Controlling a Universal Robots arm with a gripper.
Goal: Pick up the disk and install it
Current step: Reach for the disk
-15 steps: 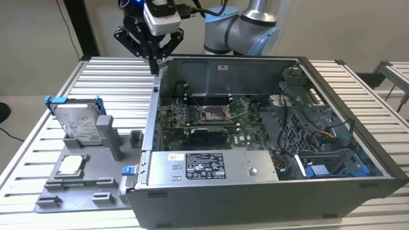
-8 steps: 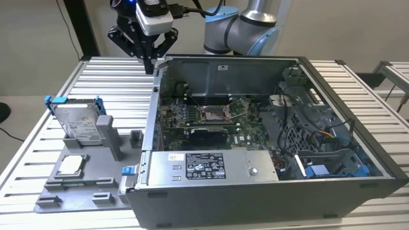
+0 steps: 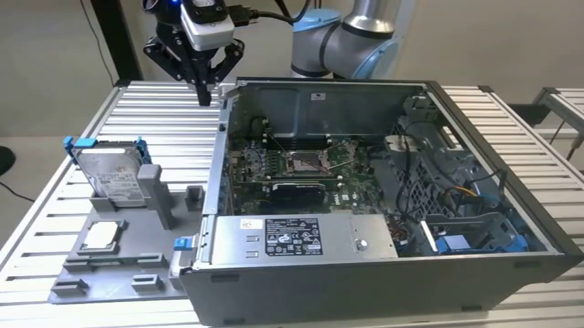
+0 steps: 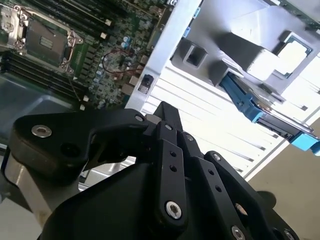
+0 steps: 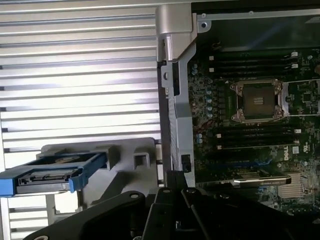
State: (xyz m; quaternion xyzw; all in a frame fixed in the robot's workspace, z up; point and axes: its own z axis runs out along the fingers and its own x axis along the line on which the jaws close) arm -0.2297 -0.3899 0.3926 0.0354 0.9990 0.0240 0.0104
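1. On the exterior view's left, the disk (image 3: pixel 109 176) leans in the grey rack (image 3: pixel 128 265). A chip (image 3: pixel 100 236) lies in the rack's nearer pocket.
2. My gripper (image 3: pixel 204 100) hangs above the table (image 3: pixel 146 116) by the case's (image 3: pixel 383 290) far corner, well apart from the disk. My jaws are closed on nothing.
3. I judge the pick not yet begun. It calls for parted jaws brought down around the disk's edges.
4. The open case holds a board (image 3: pixel 301 164) and a power box (image 3: pixel 292 238).

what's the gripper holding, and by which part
Nothing. The black gripper is empty; the blue-framed silver-grey disk stands apart in the grey rack.
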